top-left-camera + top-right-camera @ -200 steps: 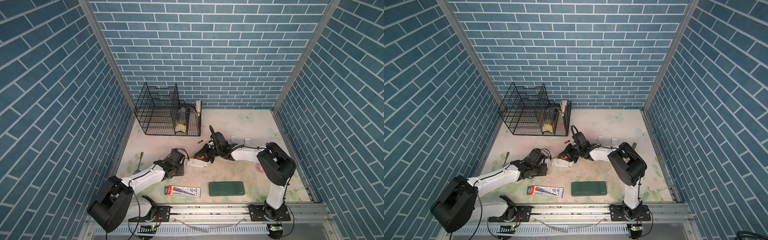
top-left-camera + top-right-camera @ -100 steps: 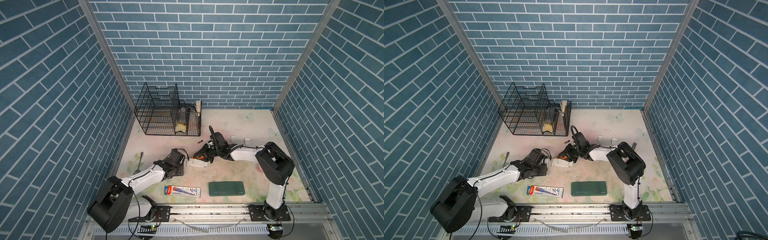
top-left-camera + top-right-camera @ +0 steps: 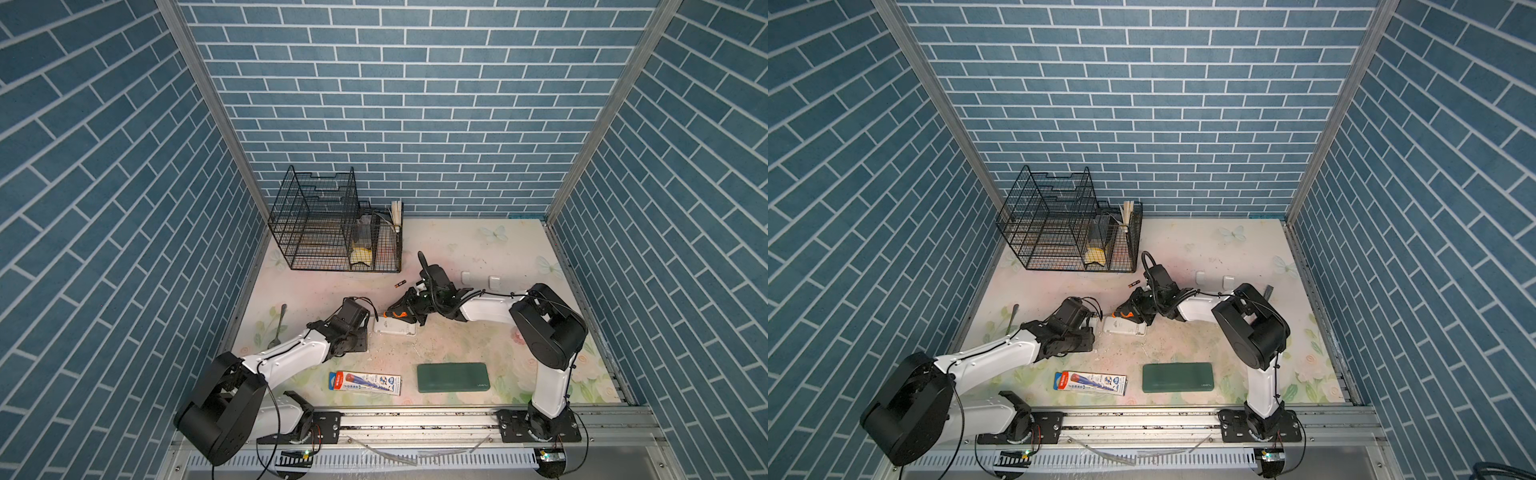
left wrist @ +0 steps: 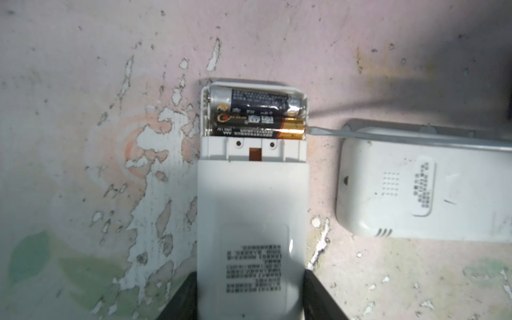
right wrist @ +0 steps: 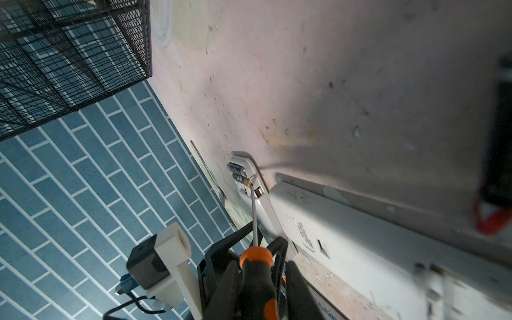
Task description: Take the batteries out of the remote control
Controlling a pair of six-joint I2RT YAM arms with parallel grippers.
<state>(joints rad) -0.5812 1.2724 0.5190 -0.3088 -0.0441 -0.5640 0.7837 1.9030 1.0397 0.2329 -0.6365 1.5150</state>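
Observation:
My left gripper [image 4: 250,293] is shut on the white remote control [image 4: 252,210], one black finger on each long side. Its battery bay is open and holds two batteries side by side: a silver-and-dark one [image 4: 257,101] and a black one with a gold end [image 4: 257,127]. My right gripper [image 5: 260,279] is shut on the orange-and-black screwdriver [image 5: 257,274]. The screwdriver's thin shaft [image 4: 388,135] reaches in with its tip at the gold end. In both top views the remote is mostly hidden under my left wrist. A loose battery [image 3: 399,285] [image 3: 1133,284] lies on the table behind.
A second white device [image 4: 415,188] [image 3: 395,327] lies right beside the remote, under the screwdriver shaft. A black wire basket [image 3: 332,224] stands at the back left. A dark green case [image 3: 453,377], a printed box [image 3: 365,382] and a spoon [image 3: 278,326] lie nearer the front.

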